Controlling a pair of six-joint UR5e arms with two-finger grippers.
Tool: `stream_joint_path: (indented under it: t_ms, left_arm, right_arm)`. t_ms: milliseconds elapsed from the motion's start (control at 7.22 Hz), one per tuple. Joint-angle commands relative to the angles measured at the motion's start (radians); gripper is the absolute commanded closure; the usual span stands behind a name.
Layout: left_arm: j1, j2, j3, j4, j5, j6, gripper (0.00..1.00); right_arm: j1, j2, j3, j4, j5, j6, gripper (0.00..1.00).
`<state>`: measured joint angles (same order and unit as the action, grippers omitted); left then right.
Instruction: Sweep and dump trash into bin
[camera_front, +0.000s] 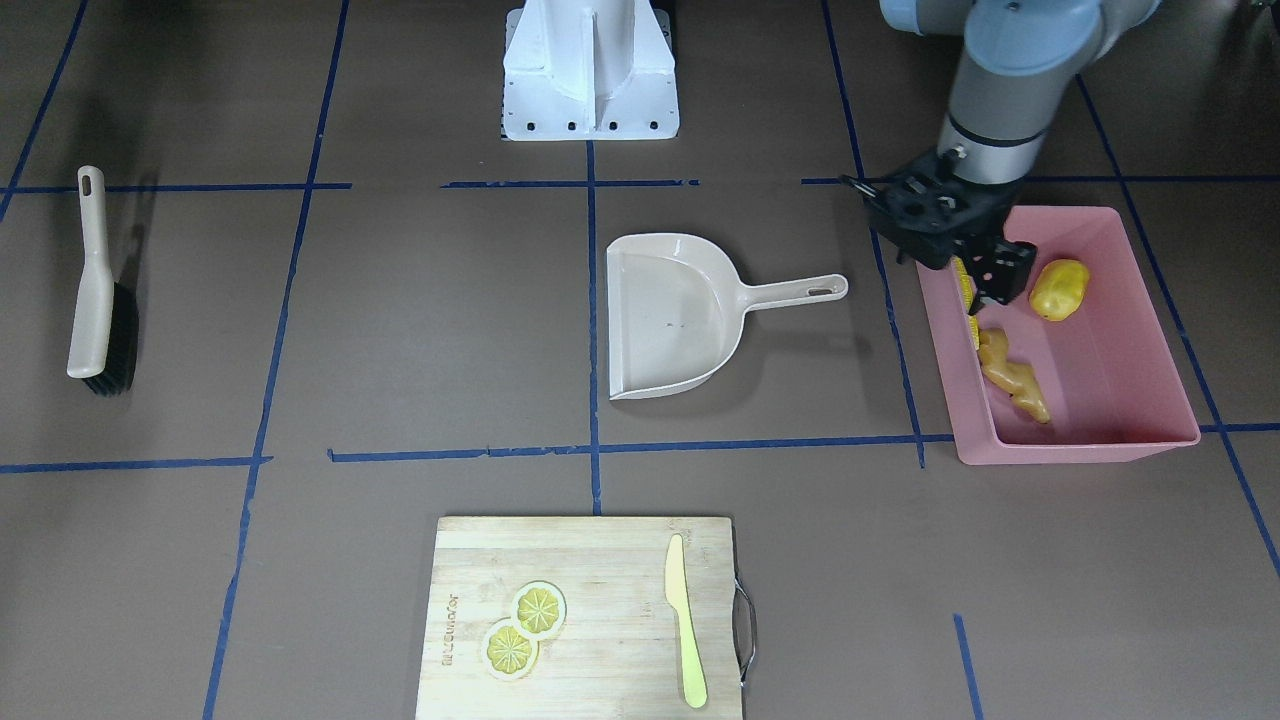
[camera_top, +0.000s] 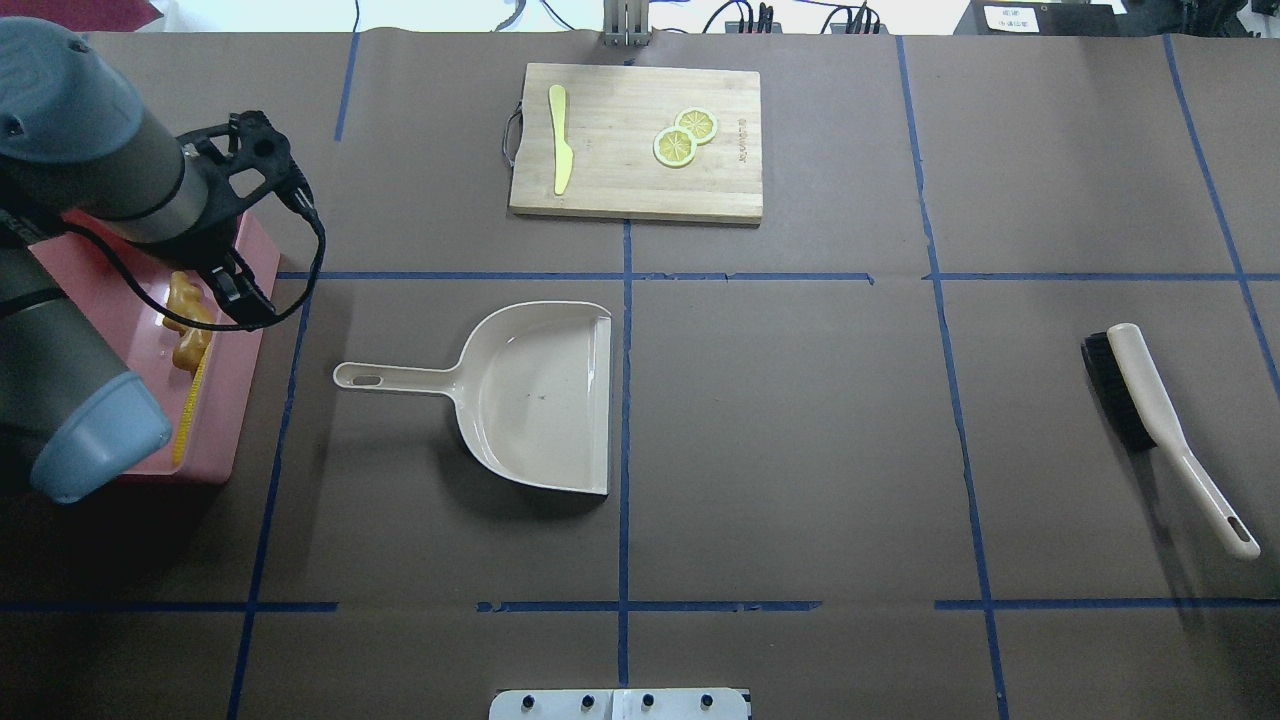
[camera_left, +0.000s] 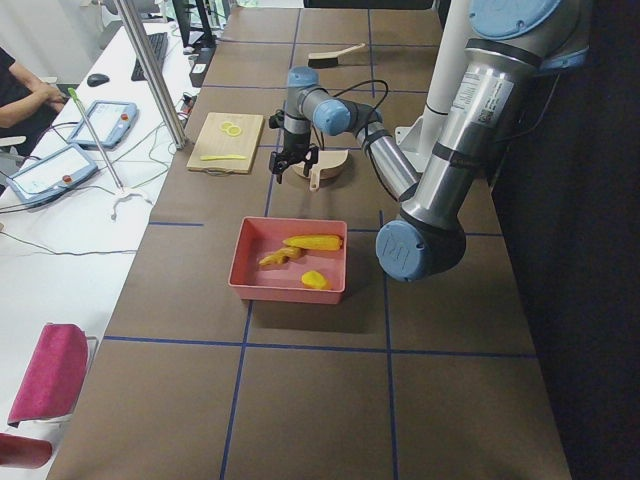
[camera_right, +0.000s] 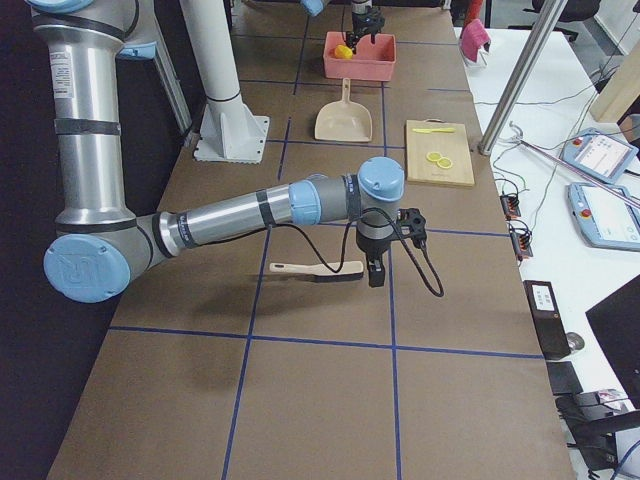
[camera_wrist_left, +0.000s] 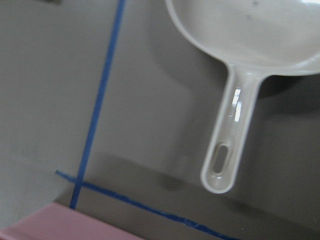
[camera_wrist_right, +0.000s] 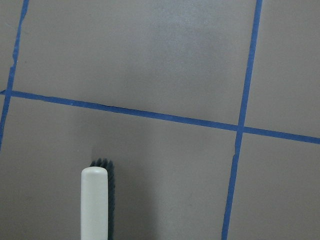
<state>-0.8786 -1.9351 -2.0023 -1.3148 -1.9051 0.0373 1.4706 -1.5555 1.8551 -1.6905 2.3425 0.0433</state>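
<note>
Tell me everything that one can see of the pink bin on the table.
The bin is a large pink rectangular tub, seemingly plastic, with sloped walls and no lid. It stands upright on the brown table, on the robot's left, apart from the beige dustpan. Inside lie a corn cob, a knobbly ginger root and a smooth yellow lump. The left gripper hangs above its dustpan-side wall, seemingly not touching it.

Arms outstretched; left pincer (camera_front: 1000, 280) tilted down, right pincer (camera_right: 375, 275) straight down; left jaws wide open, right jaw state unclear.
</note>
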Motion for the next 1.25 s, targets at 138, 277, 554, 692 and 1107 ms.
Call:
stream_joint_path:
  t_ms: [138,277,554,692,1107]
  left_arm:
    - [-0.265,0.213,-0.001,-0.023,-0.006,0.006,0.00]
    - [-0.339,0.266,0.054,-0.033,-0.076,-0.020,0.00]
    - [-0.453,0.332,0.132,-0.031,-0.256,-0.025,0.00]
    - [-0.485,0.341,0.196,-0.040,-0.262,-0.004,0.00]
    - [-0.696,0.311,0.411,-0.096,-0.536,0.041,0.00]
  right_arm:
    - [0.005,-0.011,0.004,0.000,0.001,0.000,0.00]
    - [0.014,-0.011,0.003,0.000,0.004,-0.002,0.00]
    - [0.034,-0.011,0.003,0.000,0.006,-0.006,0.00]
    - [0.040,-0.009,0.001,-0.001,0.006,-0.014,0.00]
    - [0.069,-0.043,-0.046,-0.003,0.026,-0.098,0.00]
